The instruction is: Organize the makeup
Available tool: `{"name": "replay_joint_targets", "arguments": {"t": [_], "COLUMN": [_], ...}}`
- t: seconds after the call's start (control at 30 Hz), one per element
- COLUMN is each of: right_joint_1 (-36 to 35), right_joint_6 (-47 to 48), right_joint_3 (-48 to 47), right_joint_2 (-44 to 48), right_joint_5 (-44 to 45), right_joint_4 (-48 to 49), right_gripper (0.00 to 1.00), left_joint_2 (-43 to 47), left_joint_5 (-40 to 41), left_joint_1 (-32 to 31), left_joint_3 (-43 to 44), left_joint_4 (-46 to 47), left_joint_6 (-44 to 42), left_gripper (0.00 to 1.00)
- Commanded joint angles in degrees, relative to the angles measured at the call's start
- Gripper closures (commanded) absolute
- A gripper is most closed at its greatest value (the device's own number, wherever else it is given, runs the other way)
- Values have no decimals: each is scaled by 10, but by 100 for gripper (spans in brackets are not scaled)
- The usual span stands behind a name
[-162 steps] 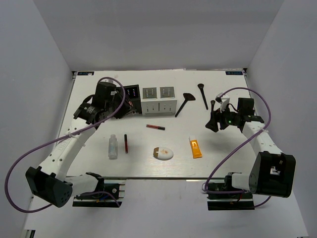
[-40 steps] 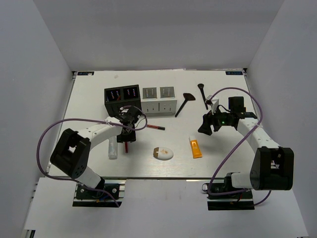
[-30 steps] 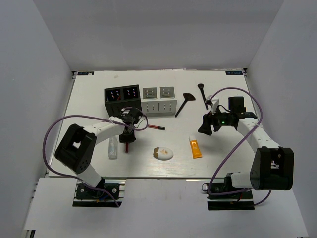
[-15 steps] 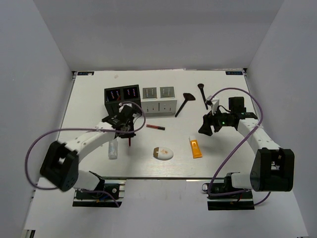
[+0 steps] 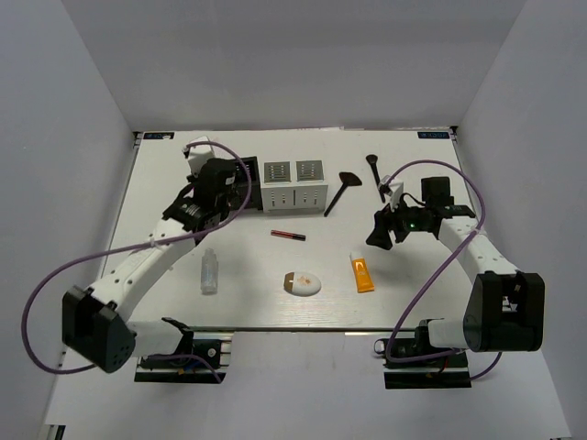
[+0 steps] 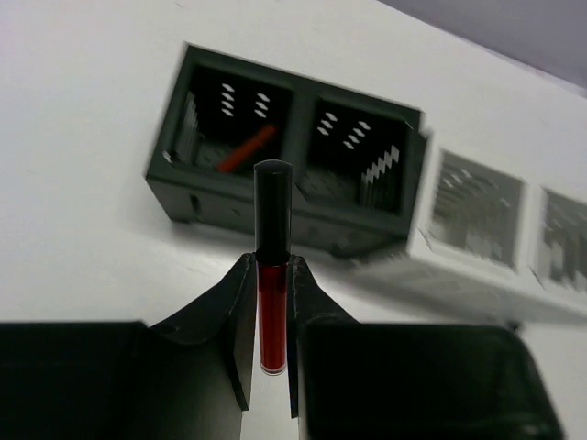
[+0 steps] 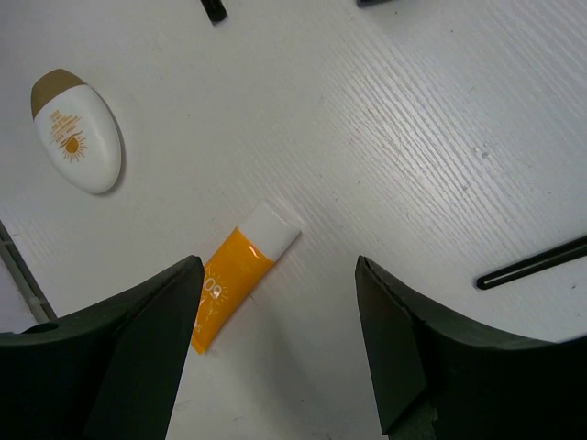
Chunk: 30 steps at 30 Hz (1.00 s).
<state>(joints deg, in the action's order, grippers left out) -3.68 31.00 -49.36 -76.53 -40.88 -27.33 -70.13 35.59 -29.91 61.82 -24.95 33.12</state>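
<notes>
My left jaws are clamped on a lip stick (image 6: 272, 225), poised above the black box (image 6: 197, 188) at the far left. One red stick (image 6: 246, 149) already lies in its left compartment. My right jaws gape above the orange tube (image 7: 240, 289). Unsorted on the desk (image 5: 165, 275): another lip stick (image 5: 287, 236), bottle (image 5: 210, 271), sunscreen (image 5: 303, 283), two brushes (image 5: 337, 197).

Bright, diffuse light, soft shadows; left wrist view w/ motion blur on white organizer (image 6: 477, 225).
</notes>
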Motion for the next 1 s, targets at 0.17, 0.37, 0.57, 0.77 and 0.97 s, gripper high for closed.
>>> {"name": "replay_joint_targets", "arguments": {"t": [0.17,0.37,0.57,0.77,0.97], "right_joint_1": [-12,-11,-14,-26,-58], "right_joint_6": [19,19,34,67,139], "right_joint_3": [-24,-18,-38,-57,-78], "right_joint_2": [10,16,3,-8,-28], "right_joint_5": [5,10,11,14,-6], "right_joint_4": [-11,-14,-26,-40,-55], "right_gripper": [27,27,27,26,16], "left_joint_2": [-138,-203,-252,-289,-269], "left_joint_5": [128,125,107,89,67], "left_joint_1": [67,107,128,138,138], "left_joint_3": [111,126,132,158,142], "left_joint_4": [78,122,166,167,168], "left_joint_6": [-44,-83,-113,-112,-99], "left_gripper": [100,100,100,82,49]}}
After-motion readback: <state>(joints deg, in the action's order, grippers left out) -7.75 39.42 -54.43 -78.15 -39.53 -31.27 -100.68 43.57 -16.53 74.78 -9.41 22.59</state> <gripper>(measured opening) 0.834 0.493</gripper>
